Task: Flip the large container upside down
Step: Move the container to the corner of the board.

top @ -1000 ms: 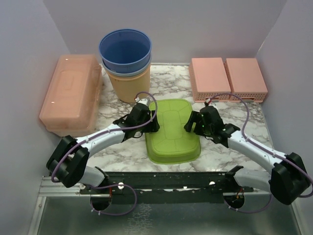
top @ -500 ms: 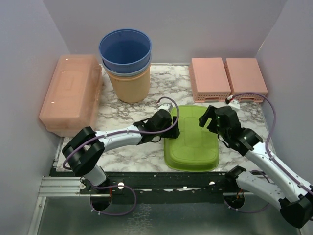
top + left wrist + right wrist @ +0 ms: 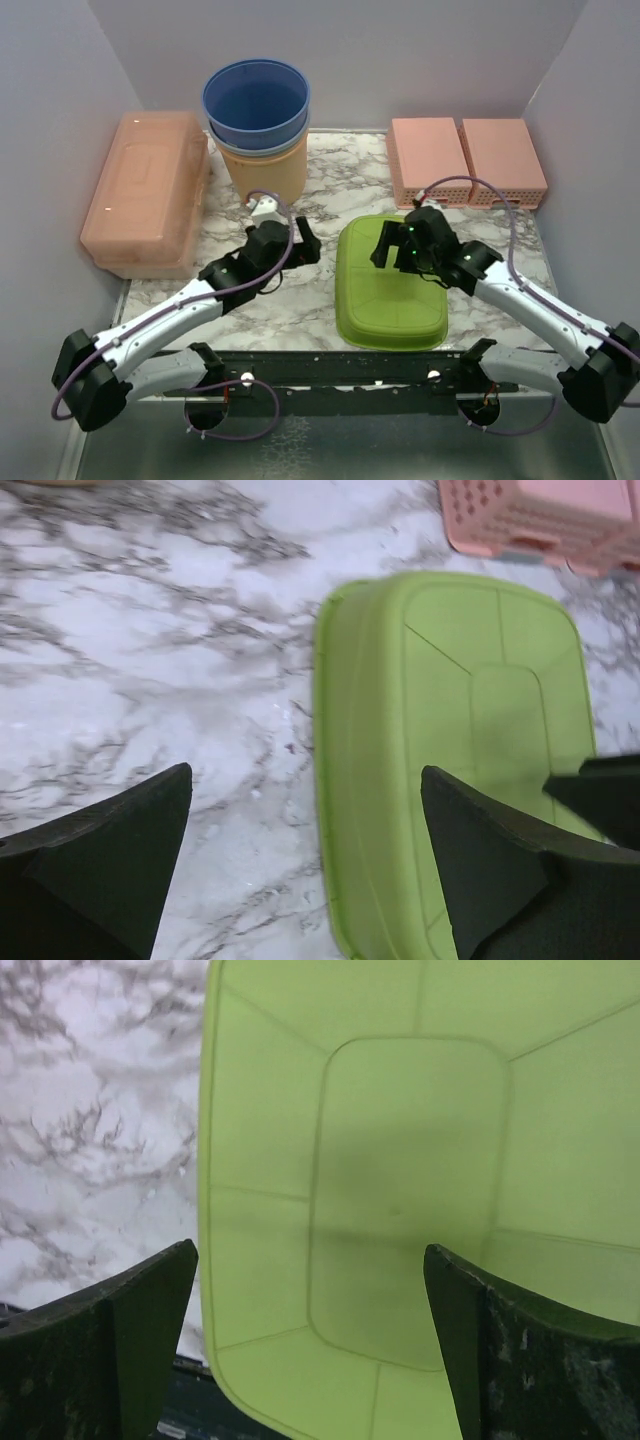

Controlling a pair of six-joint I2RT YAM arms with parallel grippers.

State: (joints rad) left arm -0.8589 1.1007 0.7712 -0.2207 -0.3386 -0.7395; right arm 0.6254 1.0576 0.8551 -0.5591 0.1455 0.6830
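Note:
The large green container (image 3: 392,290) lies bottom-up on the marble table, right of centre near the front edge. My left gripper (image 3: 305,243) is open and empty, just left of the container and apart from it. In the left wrist view the container (image 3: 450,710) lies ahead to the right, and my left gripper (image 3: 305,780) spans bare marble and the container's left edge. My right gripper (image 3: 392,250) is open over the container's far left part. In the right wrist view it (image 3: 310,1250) hovers open above the container's ribbed base (image 3: 410,1160), holding nothing.
A blue bucket stacked in an orange one (image 3: 257,110) stands at the back centre. A pink lidded box (image 3: 145,190) lies along the left side. Two pink perforated crates (image 3: 430,160) (image 3: 502,155) sit at the back right; one shows in the left wrist view (image 3: 540,515).
The container slid right, then stayed put. My left gripper has pulled back left, away from it. My right gripper has moved left and now hovers open over its base.

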